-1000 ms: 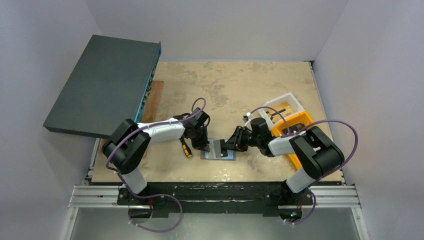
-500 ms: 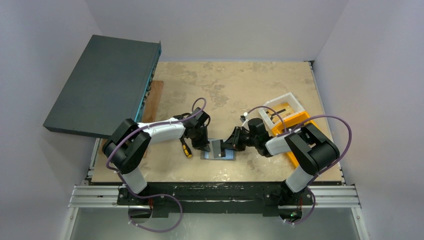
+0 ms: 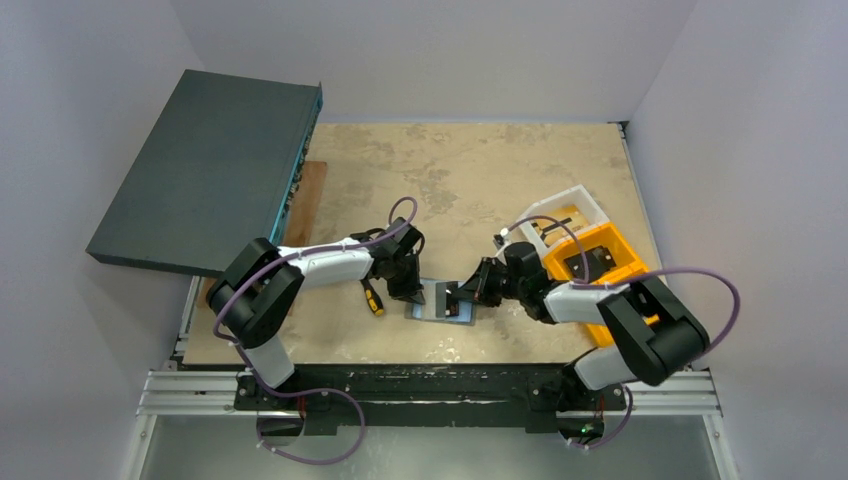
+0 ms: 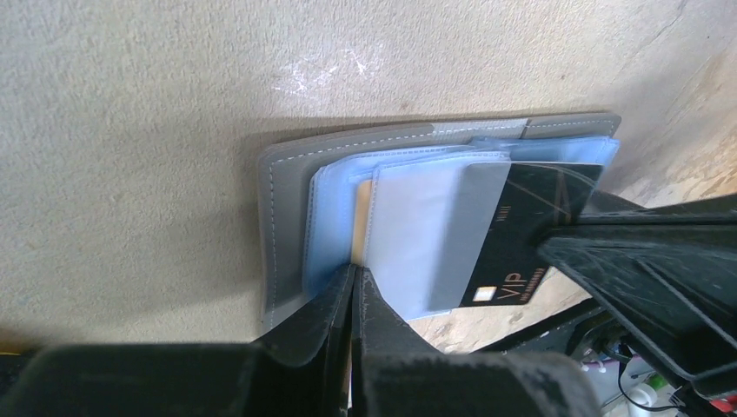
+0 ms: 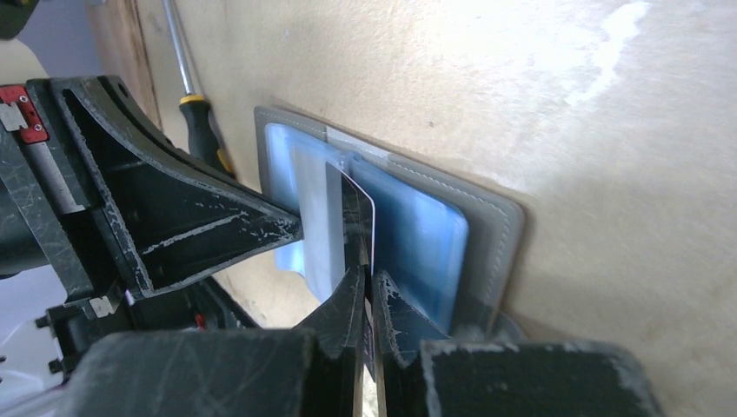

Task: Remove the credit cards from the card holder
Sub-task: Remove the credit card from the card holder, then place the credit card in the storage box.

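The open grey bifold card holder [image 4: 287,191], flat on the beige table [image 3: 480,170] between the arms, is pinned at its edge by the clenched left gripper [image 4: 355,280]. The half-exposed black plastic card [image 4: 532,204] is pinched by the right gripper [image 5: 366,287]; withdrawal is judged to run rightward along its short axis.

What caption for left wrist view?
Left pincer clamps the open card holder while right pincer grips a black card.

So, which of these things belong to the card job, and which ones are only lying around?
For the job: card holder, black card, left gripper pinching a sleeve, right gripper pinching the card.
Just lying about: screwdriver, dark flat box, orange bin, white bin, wooden board.
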### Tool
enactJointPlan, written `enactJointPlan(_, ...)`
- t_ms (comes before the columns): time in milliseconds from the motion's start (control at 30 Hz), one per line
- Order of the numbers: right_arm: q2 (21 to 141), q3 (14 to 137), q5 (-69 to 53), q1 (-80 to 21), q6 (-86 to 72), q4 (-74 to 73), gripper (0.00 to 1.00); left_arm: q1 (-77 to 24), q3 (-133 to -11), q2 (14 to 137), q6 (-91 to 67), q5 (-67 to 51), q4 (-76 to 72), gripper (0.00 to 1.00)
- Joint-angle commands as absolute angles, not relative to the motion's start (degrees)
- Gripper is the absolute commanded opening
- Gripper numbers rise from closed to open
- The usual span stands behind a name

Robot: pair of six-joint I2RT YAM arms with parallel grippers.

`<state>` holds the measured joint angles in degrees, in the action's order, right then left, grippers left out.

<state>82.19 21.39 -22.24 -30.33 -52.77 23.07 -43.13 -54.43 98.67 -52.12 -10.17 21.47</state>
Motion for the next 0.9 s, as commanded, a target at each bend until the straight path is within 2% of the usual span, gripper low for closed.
enactJointPlan(0, 74.4, 20.5, -13.3, -30.0, -50.1, 9.2, 0.0, -43.6, -51.0, 100.9, -51.6, -4.7, 24.9, 0.0)
enactJointPlan(267, 64.8, 20.3, -11.4, -29.9, -50.5, 1.6, 0.0, -43.7, -51.0, 97.1, -50.7, -4.7, 24.6, 0.0)
enactJointPlan(567, 62.0, 23.6, -11.2, -30.0, -50.4, -2.8, 0.0, -44.6, -56.9, 92.2, -46.1, -6.5, 26.6, 0.0)
enactJointPlan(633, 61.4, 24.3, -11.1, -29.9, -50.3, -3.7, 0.0, -45.0, -58.6, 91.0, -45.2, -7.1, 27.6, 0.08)
enactJointPlan(700, 60.6, 25.0, -10.9, -29.9, -50.4, -4.7, 0.0, -45.3, -59.9, 89.2, -44.5, -7.4, 28.5, 0.2)
enactJointPlan(867, 58.2, 28.1, -9.4, -29.8, -50.7, -9.1, 0.0, -45.4, -62.4, 83.9, -41.8, -7.9, 32.5, 0.68)
